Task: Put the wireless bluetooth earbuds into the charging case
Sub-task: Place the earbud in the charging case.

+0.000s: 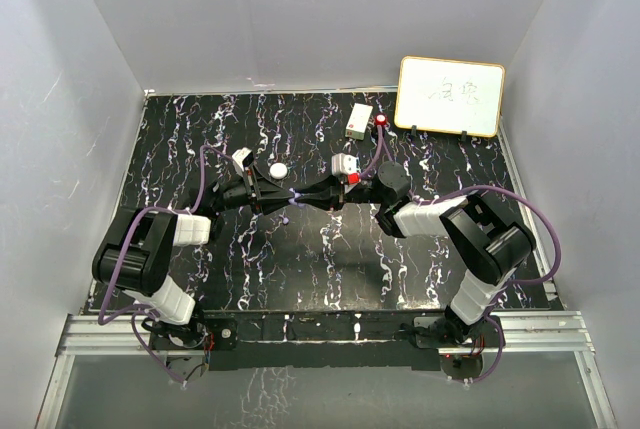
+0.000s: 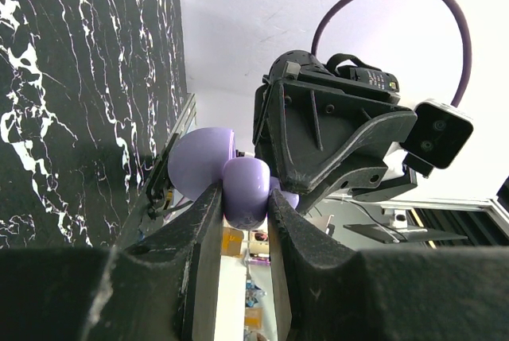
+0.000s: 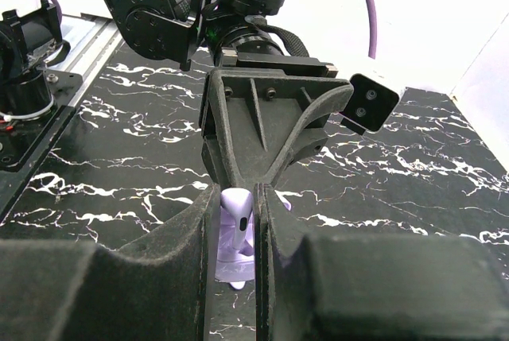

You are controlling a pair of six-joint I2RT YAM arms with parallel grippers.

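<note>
Both arms meet just left of the middle of the tabletop [image 1: 330, 249], wrists facing each other.

Left gripper [image 2: 245, 199]: fingers drawn narrow and clamped on the purple charging case [image 2: 238, 182]. The case shows as two rounded lobes joined together. It is held clear of the table surface.

Right gripper [image 3: 237, 202]: fingers narrow, pinching a purple earbud [image 3: 237, 226] between the pads, rounded head up. The earbud sits directly against the left gripper's fingertips, with part of the purple case visible just below it. Whether the earbud is seated in the case or only touching it cannot be told.

From the top camera only bits of purple show between the two grippers.

Other items: a white round case [image 1: 278, 170] lies on the table just beyond the left arm's wrist, toward the far edge. A white box [image 1: 360, 121] and a red knob [image 1: 382, 121] lie side by side near the far edge, right of centre. A whiteboard [image 1: 450, 96] stands at the far right corner.
</note>
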